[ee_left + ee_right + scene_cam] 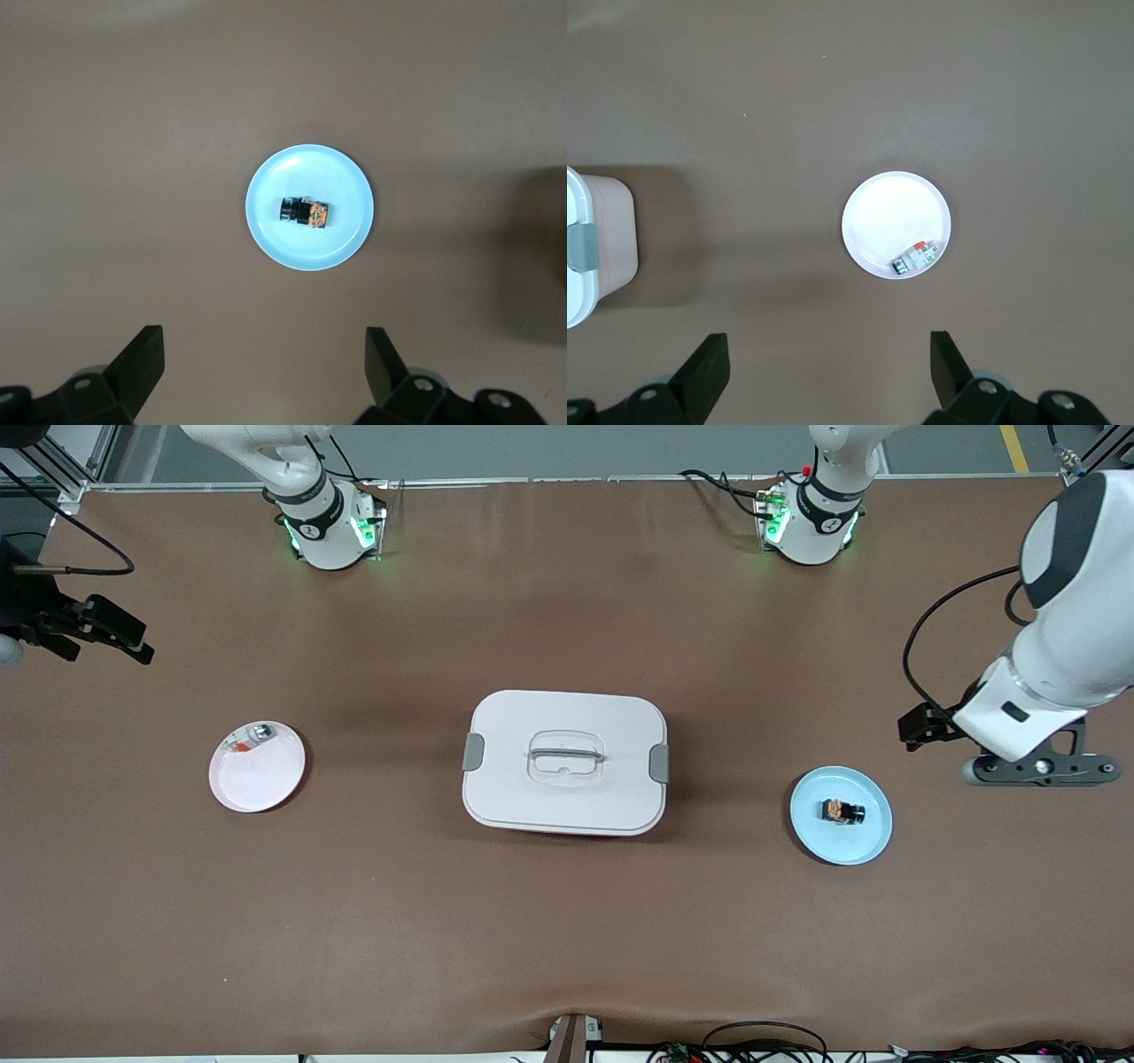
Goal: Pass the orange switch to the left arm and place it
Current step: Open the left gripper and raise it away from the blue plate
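Seen from above: a brown table (pixel 567 921) with a white box (pixel 565 762) at its centre, lid on, grey latches at both ends and a recessed handle on top.

Toward the left arm's end, a pale blue plate (pixel 841 815) carrying the orange switch (pixel 842 811), a tiny black oblong part with orange markings, lying on its side near the plate's middle. Also shown in the left wrist view: blue plate (pixel 309 207) with the orange switch (pixel 306 212) on it.

Toward the right arm's end, a pink plate (pixel 257 767) with a small silver-and-red item (pixel 252 737) at the rim farthest from the front camera; possibly a small breaker, too small to tell.

Left claw (pixel 1038 766) up in the air, over bare table just past the blue plate at that end of the table, fingers spread wide, holding nothing.

Right claw (pixel 111 633) at the edge of the front view, over bare table well apart from the pink plate, fingers likewise spread wide and empty. In its wrist view, the pink plate (pixel 896 225) and a corner of the box (pixel 598 243).
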Motion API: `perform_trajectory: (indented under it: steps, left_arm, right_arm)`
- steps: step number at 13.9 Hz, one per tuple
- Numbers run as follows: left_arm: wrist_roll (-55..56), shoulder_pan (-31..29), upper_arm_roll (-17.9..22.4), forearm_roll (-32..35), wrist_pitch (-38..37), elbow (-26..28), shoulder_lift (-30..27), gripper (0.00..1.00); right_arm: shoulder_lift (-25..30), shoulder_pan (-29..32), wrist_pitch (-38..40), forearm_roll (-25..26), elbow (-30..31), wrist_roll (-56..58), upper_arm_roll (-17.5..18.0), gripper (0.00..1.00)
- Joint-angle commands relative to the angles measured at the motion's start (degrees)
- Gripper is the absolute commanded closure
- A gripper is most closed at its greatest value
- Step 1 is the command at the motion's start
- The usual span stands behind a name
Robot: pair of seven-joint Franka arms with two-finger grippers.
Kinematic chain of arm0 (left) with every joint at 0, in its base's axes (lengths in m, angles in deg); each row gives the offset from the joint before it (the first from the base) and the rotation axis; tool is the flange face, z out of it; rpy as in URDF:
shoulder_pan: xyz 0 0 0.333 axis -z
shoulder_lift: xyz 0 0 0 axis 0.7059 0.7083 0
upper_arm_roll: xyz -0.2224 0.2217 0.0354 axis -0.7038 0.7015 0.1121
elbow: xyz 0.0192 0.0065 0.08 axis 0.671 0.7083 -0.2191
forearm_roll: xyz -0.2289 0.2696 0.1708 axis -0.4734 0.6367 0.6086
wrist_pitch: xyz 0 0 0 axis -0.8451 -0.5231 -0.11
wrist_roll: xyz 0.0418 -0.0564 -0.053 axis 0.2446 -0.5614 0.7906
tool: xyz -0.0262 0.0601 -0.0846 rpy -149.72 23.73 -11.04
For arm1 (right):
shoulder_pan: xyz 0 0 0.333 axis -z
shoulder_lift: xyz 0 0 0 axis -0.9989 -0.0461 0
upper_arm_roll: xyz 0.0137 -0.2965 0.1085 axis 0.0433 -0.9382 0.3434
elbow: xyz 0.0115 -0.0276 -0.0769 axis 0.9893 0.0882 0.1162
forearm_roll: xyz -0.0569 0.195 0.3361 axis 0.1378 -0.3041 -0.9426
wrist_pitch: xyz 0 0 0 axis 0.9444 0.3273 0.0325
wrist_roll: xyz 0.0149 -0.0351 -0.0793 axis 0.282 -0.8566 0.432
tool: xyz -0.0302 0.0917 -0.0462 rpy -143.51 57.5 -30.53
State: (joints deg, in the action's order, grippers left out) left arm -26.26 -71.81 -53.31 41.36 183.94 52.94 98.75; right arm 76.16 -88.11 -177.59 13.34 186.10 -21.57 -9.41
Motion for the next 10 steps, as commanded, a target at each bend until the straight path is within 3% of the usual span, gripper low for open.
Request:
perform_trajectory:
  steps: [1,4,5,8,10]
  left_arm:
    - [0.0,-0.2,-0.1,-0.8,-3.9,-3.2,-0.5,0.00]
    - [-0.2,0.8,0.3,-1.3,-5.4,-4.9,-1.8,0.00]
    - [-0.3,3.2,2.7,-2.4,-5.5,-4.8,-3.2,0.00]
    - [-0.5,15.0,18.8,-9.9,-5.7,-4.3,-8.0,0.00]
    - [-2.3,21.4,26.4,-12.8,-7.6,-3.2,-10.5,0.00]
  right_arm:
    - [-0.4,0.1,1.0,0.8,-1.5,0.4,-0.1,0.00]
    - [-0.4,0.1,1.0,0.9,-1.5,0.4,-0.1,0.00]
    - [-0.4,0.1,1.0,0.9,-1.5,0.4,-0.1,0.00]
    - [-0.4,0.1,1.0,1.0,-1.5,0.4,-0.1,0.00]
    - [-0.4,0.1,1.0,1.0,-1.5,0.4,-0.1,0.00]
